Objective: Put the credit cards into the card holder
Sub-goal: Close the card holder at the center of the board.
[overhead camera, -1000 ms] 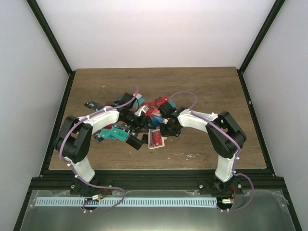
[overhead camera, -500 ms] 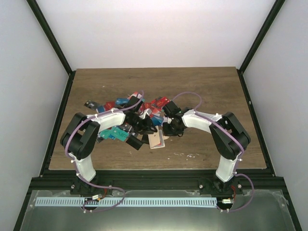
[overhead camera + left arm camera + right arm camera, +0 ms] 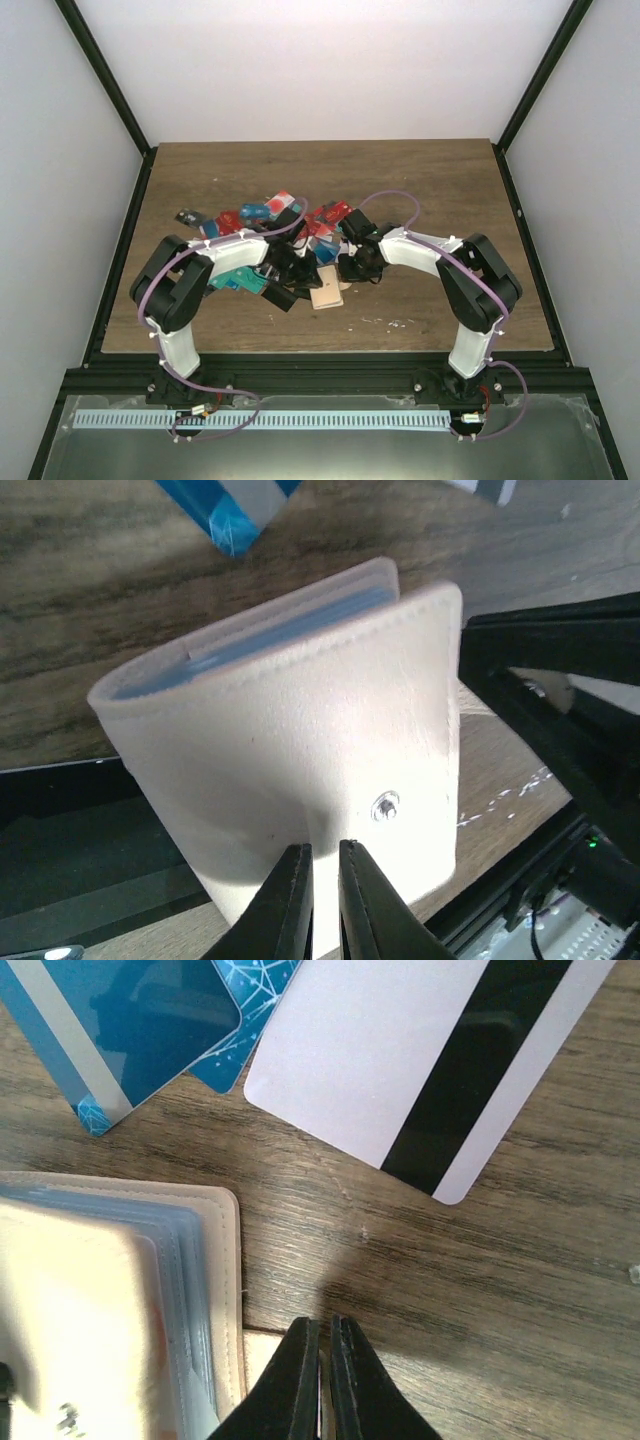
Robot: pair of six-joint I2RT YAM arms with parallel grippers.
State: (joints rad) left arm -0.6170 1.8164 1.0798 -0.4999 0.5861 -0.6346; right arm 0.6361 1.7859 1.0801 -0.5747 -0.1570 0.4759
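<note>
Wooden bench (image 3: pixel 430 180), left gripper (image 3: pixel 320 860) pressing on card holder (image 3: pixel 300 740) (folded over), right gripper (image 3: pixel 322 1335) clenched just beside it, credit cards (image 3: pixel 420 1070) beyond.

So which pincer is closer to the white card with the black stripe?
Right. The right pincer is just short of the white card; the left pincer has the card holder between them.

We note the card holder (image 3: pixel 300 730): pale leather-like skin, matt, with stitched edges. It has one shiny metal snap stud (image 3: pixel 385 805) and clear plastic sleeves (image 3: pixel 192 1260). Credit cards (image 3: pixel 400 1050): smooth, glossy plastic. Table (image 3: pixel 500 1280): matt, grained wood.
</note>
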